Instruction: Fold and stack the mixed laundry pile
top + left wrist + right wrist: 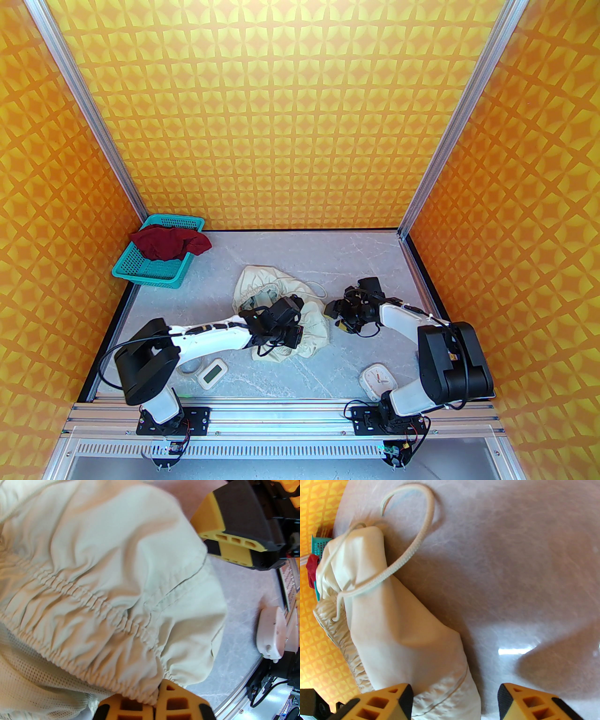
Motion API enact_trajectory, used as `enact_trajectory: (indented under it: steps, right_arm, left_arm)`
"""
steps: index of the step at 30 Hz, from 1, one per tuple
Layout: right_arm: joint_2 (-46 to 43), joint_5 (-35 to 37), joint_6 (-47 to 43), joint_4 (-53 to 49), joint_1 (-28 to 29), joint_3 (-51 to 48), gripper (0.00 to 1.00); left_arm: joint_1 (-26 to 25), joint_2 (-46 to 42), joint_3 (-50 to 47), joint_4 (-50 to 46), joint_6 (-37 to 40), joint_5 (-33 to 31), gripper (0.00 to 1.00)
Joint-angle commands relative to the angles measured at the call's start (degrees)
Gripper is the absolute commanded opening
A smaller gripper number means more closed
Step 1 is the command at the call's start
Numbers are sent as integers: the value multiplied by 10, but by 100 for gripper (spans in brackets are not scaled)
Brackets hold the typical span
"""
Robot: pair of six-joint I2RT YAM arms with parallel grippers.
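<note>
Left fingers [173,705] clenched on the elastic hem [131,686] of the cream garment [105,573]; right fingers [522,702] released at its three o'clock. Risk — the thin pinch slips on lifting, cloth bunches.

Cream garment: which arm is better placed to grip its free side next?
Right, probably: the right fingers stand open over the cream garment's edge, while the left fingers are shut on its elastic band.
</note>
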Motion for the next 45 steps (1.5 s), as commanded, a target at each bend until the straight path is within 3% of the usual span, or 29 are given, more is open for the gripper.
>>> enact_trajectory:
  steps: [1,8,12,16,20,24,28,31,34,36,41,45]
  right_arm:
    - [-40,-32,51,27,-16,-23,66]
    - [-127,-46,147,63,-16,-52,67]
    - [-155,-43,182,76,18,-74,67]
    - [-158,-8,206,107,115,-84,69]
    - [-110,3,206,216,210,-94,68]
    - [-60,11,192,349,257,-116,66]
    - [1,5,182,434,273,-115,57]
    - [38,14,178,465,273,-96,37]
    - [57,20,167,457,271,-50,11]
    - [40,33,134,388,261,-10,0]
    - [-40,117,-21,79,185,163,0]
    - [-60,177,-114,-49,135,333,0]
  left_arm:
    - [18,-78,-2,49,36,-15,0]
    - [100,-212,18,25,98,-11,0]
    - [132,-228,55,-22,130,-6,0]
    - [147,-224,70,-31,138,-4,0]
    - [158,-210,81,-32,140,2,0]
    - [170,-198,95,-35,137,2,0]
    - [177,-189,114,-45,139,4,0]
    - [205,-180,136,-54,143,11,0]
    - [218,-172,164,-58,155,17,0]
    - [229,-166,194,-71,172,18,0]
    - [270,-144,329,-107,229,32,0]
    - [289,-106,455,-130,283,50,0]
